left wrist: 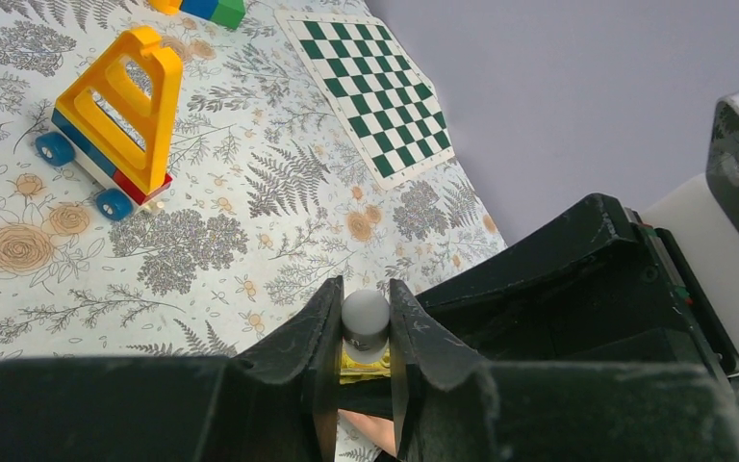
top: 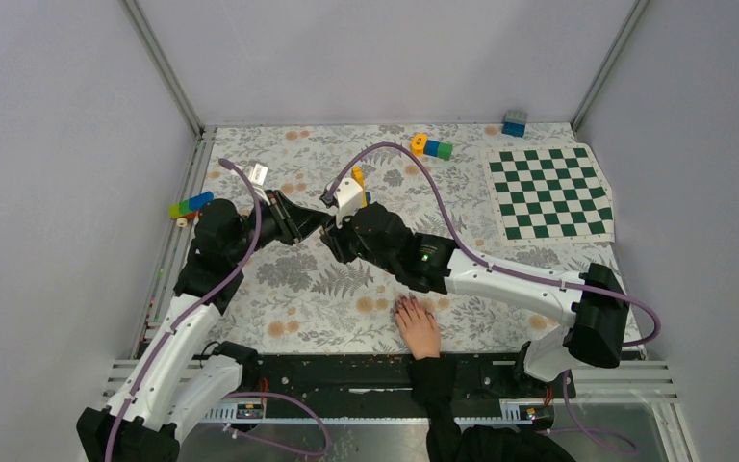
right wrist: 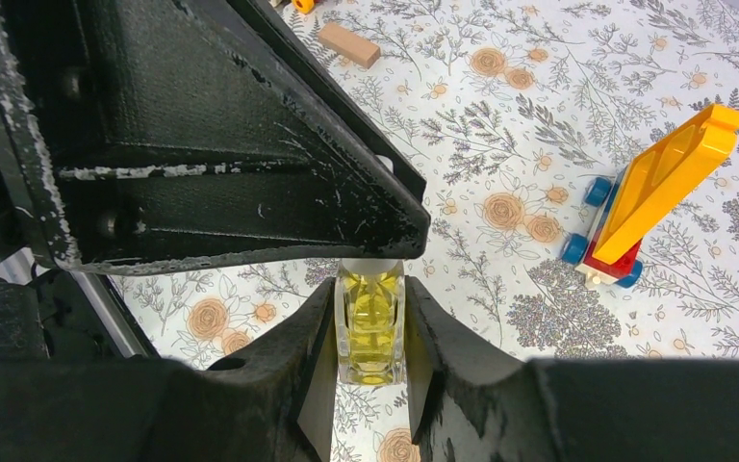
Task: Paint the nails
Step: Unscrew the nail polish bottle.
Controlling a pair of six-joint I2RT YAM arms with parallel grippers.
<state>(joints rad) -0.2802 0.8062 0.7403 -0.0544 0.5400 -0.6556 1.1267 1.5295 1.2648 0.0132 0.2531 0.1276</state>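
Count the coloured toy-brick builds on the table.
4: blue brick beside the chessboard mat, orange-blue-green one far centre, green-blue-yellow one at left edge, yellow wheeled one mid-table, partly hidden from above. Others may be hidden.

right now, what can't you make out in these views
Top external: the nails are too small to judge how neat their paint is.
Left wrist: the left gripper hides everything below the grey cap, any brush included.
Right wrist: the left gripper covers the top of the yellow bottle.
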